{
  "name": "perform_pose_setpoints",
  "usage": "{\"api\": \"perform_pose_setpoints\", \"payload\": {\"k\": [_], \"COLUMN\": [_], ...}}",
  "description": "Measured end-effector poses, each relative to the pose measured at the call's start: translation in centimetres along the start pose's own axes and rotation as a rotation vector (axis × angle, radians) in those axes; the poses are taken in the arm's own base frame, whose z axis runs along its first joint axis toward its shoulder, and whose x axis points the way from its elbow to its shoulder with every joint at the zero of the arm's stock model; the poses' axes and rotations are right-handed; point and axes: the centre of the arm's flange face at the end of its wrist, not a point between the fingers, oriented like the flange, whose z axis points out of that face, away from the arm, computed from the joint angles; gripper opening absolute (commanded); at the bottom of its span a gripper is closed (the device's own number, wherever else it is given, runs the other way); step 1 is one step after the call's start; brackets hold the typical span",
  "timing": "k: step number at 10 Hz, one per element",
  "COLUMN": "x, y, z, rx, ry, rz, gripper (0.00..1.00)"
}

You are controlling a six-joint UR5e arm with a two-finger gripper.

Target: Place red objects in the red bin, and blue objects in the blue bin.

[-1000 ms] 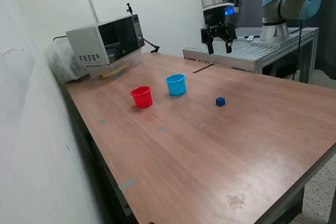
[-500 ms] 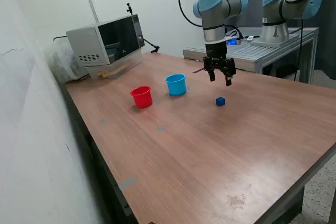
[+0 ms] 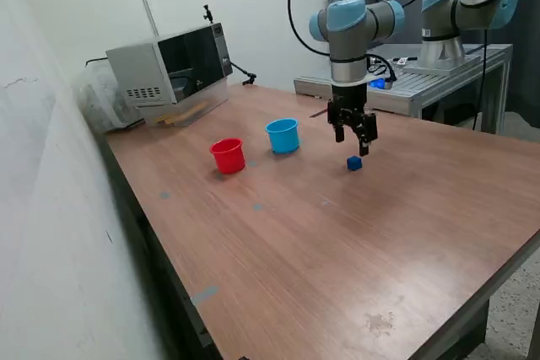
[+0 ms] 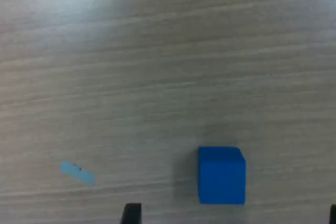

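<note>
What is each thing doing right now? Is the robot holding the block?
Hand: open, holding nothing, hovering just above the blue cube.
Blue cube: sitting on the table, not gripped.
Blue cup: upright, inside not visible.
Red cup: upright, inside not visible.
Microwave: door shut.

The wood-grain surface [image 3: 337, 233] below me carries a red cup [image 3: 228, 156] beside a light blue cup [image 3: 283, 136], one dark blue cube [image 3: 354, 163] apart from both, and a microwave [image 3: 171, 62] at the far corner.
</note>
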Motion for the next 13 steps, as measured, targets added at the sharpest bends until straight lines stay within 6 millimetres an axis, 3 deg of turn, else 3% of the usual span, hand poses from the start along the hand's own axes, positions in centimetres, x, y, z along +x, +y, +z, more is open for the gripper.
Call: {"api": "perform_pose_setpoints", "payload": {"k": [7, 8, 13], "x": [-0.5, -0.5, -0.4], "y": [0.5, 0.4, -0.1], "z": [2.2, 2.3, 2.8], "rx": [0.032, 0.034, 0.052], "ry": [-0.003, -0.003, -0.006], "rz": [0.030, 0.031, 0.026], "gripper": [1.00, 0.00, 0.00]}}
